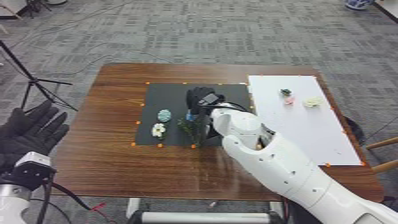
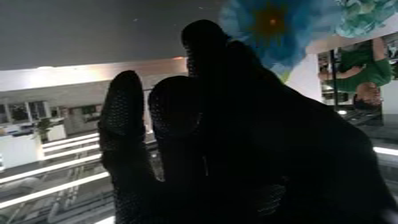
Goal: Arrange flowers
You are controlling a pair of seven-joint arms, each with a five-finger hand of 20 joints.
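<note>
Right of the black mat [image 1: 163, 97] is laid the white sheet [image 1: 302, 127]; left of the mat, the left hand [image 1: 37, 129] is held spread. Over the mat, the blue flower [image 2: 275, 19] is partly covered by the right hand [image 1: 202, 97] — whether pinched, cannot be told.

The wooden table [image 1: 115, 120] at the centre of the head view is brown and smooth with a soft sheen. The dark mat [image 1: 160, 102] on it looks matt, while the white sheet [image 1: 289, 127] at right looks smooth. The right arm [image 1: 271, 162], lower right, has a smooth plastic-looking shell. The right hand [image 1: 201, 97] wears matt black fabric, visibly grained in the right wrist view. The carpet [image 1: 222, 30] across the top looks rough.
</note>
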